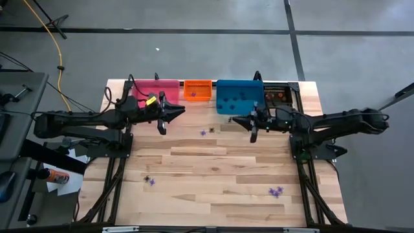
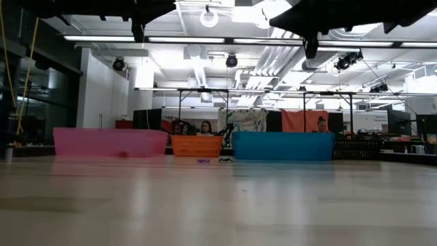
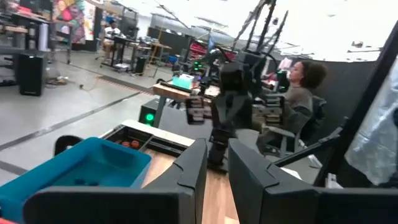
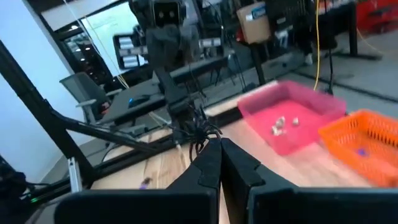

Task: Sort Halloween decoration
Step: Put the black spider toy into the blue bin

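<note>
Your right pincer (image 4: 214, 144) hangs above the back of the table (image 1: 220, 162), just in front of the blue bin (image 1: 239, 96). Its two dark wedge-shaped fingers are clenched on a small black spider (image 4: 198, 132) with thin splayed legs, which sticks up from between the fingertips.

Your left pincer (image 1: 162, 127) hovers near the front corner of the pink bin (image 1: 155, 89). A narrow slot shows between its fingers (image 3: 189, 171), and you cannot tell from the pictures whether anything sits in it.

The table is pale butcher-block wood, made of long glued strips with a smooth, slightly glossy face. Four bins stand in a row along its far edge:
- the pink bin, a smooth-walled rectangular tub, holds a few pale whitish trinkets (image 4: 283, 124);
- the orange basket (image 1: 198, 90) has slatted, ribbed walls and one purple piece (image 1: 193, 94) inside;
- the blue bin is smooth plastic with several dark specks (image 1: 231, 100) on its floor;
- the black bin (image 1: 278, 96) stands at the right end, with small orange bits in it.

The rest of the Halloween decoration lies loose on the wood:
- a purple trinket (image 1: 203, 133) and a dark one (image 1: 211, 129) lie close together between the two pincers, just ahead of the orange basket;
- a dark and a purple piece (image 1: 150, 180) lie near the front left;
- a small purple cluster (image 1: 277, 191) lies near the front right.
</note>
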Robot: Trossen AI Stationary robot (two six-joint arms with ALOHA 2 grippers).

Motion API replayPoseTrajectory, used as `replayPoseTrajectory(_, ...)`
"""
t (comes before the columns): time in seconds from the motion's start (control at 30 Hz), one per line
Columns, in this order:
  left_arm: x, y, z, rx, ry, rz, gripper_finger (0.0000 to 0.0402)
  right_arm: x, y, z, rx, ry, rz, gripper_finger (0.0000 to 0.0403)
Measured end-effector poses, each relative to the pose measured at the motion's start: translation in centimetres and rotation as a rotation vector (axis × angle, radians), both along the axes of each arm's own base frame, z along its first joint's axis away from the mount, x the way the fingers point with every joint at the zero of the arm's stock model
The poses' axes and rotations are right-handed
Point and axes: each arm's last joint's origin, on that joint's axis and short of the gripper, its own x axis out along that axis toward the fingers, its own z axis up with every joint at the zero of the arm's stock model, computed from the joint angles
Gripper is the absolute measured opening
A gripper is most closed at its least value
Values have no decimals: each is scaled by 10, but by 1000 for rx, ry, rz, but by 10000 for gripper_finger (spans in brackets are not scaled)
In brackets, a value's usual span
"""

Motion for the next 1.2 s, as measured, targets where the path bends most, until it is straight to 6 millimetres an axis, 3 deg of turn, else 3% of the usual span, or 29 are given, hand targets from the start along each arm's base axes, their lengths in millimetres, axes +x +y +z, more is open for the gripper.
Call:
replayPoseTrajectory(0.57, 1, -6, -2, -6, 22, -20, 51, 4, 0, 6, -60, 3, 20, 0)
replayPoseTrajectory(0.67, 1, -6, -2, -6, 22, -14, 51, 7, -6, 4, -67, 25, -54, 0)
replayPoseTrajectory(0.8, 1, -6, -2, -6, 23, -14, 51, 22, -32, 27, -81, 82, -146, 0)
replayPoseTrajectory(0.97, 1, -6, -2, -7, 23, -13, 51, 41, -86, 47, -84, 439, -322, 0)
replayPoseTrajectory(1.1, 1, -6, -3, -26, 22, -14, 51, 42, -134, 37, 45, 728, -521, 0)
replayPoseTrajectory(1.2, 1, -6, -3, -32, 22, -14, 51, 34, -165, 14, 139, 925, -600, 0)
